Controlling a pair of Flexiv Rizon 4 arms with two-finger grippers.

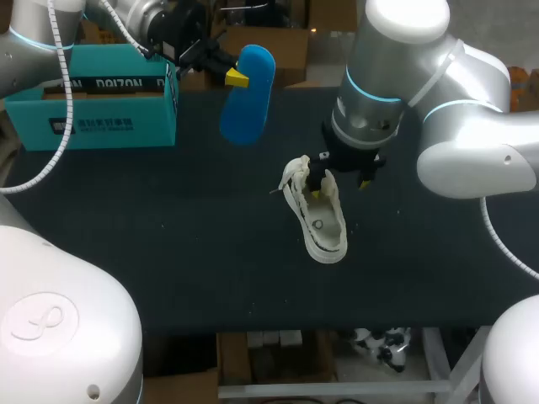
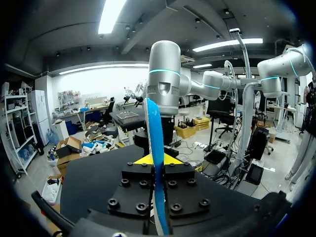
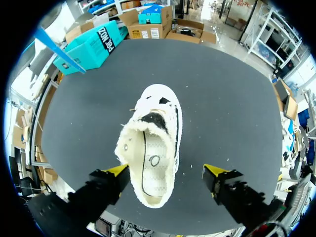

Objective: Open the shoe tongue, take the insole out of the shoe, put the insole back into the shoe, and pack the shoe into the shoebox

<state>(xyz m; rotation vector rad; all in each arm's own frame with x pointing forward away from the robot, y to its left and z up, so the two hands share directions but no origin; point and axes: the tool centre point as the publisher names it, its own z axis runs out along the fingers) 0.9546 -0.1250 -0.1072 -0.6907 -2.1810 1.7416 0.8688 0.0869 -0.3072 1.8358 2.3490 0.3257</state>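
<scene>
A white shoe [image 1: 321, 220] lies upright on the dark table, its tongue pulled forward and its inside bare [image 3: 154, 157]. My right gripper [image 1: 341, 187] hovers over the heel end, open wide. In the right wrist view its gripper [image 3: 167, 172] straddles the heel: one yellow fingertip [image 3: 118, 171] is close beside the shoe's side, the other stands well apart. The blue insole [image 1: 248, 94] hangs in the air at the back of the table. My left gripper [image 1: 237, 77] is shut on it near its upper end. In the left wrist view the insole [image 2: 156, 129] stands edge-on between the pads of the left gripper [image 2: 157, 161].
An open teal shoebox [image 1: 94, 108] stands at the table's back left, also seen beyond the shoe [image 3: 91, 43] in the right wrist view. Dark tabletop [image 1: 168, 244] lies bare around the shoe; the front edge runs well below it.
</scene>
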